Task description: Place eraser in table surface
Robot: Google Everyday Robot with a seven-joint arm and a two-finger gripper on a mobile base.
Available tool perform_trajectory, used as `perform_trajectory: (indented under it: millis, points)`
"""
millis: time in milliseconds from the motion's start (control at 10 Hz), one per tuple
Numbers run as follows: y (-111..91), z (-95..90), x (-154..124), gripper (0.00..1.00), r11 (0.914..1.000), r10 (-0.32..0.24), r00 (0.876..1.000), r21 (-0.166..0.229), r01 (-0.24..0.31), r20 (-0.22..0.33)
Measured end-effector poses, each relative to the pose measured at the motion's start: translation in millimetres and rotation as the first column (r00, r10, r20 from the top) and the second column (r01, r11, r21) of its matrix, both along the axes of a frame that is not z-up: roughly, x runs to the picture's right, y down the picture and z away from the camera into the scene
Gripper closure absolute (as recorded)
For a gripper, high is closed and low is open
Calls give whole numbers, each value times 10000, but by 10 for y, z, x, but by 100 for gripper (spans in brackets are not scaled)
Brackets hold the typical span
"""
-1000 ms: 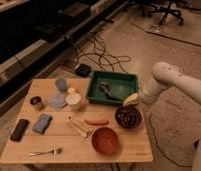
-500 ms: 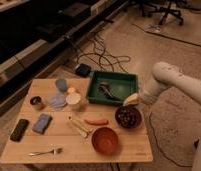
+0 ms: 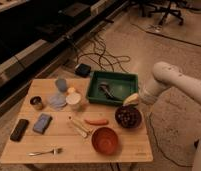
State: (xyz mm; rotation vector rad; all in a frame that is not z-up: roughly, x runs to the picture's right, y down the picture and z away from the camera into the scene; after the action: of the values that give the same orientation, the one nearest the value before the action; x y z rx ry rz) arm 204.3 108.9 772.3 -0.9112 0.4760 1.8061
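The black eraser (image 3: 19, 129) lies flat on the light wooden table surface (image 3: 69, 145), near the table's left edge. A blue-grey pad (image 3: 42, 122) lies just to its right. My gripper (image 3: 130, 100) is at the end of the white arm (image 3: 169, 80), which comes in from the right. It hangs over the front right corner of the green tray (image 3: 125, 79), far from the eraser. Nothing shows in the gripper.
A dark bowl (image 3: 128, 116), a red bowl (image 3: 105, 140), a fork (image 3: 44, 151), an orange stick (image 3: 96, 121), wooden sticks (image 3: 78, 126), a can (image 3: 37, 103) and cups (image 3: 73, 99) crowd the table. Cables and a black box (image 3: 83, 69) lie on the floor behind it.
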Motion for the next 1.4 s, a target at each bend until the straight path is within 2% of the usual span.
perform_trajectory:
  millis: [200, 400, 700, 800, 1000, 1100, 1200, 1300, 1400]
  points:
    - [6, -7, -9, 20, 9999, -108, 9999, -4, 108, -8]
    - [17, -78, -162, 20, 9984, -561, 9984, -5, 561, -12]
    - [-19, -132, -795, 20, 9883, -1523, 9883, 122, 1522, 56]
    - [-27, -136, -1149, 20, 9796, -2002, 9797, 175, 2000, 77]
    - [17, -143, -1627, 20, 9608, -2767, 9610, 196, 2766, 10]
    - [92, -119, -2106, 20, 9310, -3638, 9314, 286, 3640, -101]
    - [153, -118, -2287, 20, 9144, -4036, 9148, 273, 4038, -150]
    - [208, -101, -2431, 20, 8935, -4476, 8939, 290, 4482, -237]
    - [232, -83, -2529, 20, 8789, -4751, 8795, 328, 4758, -266]
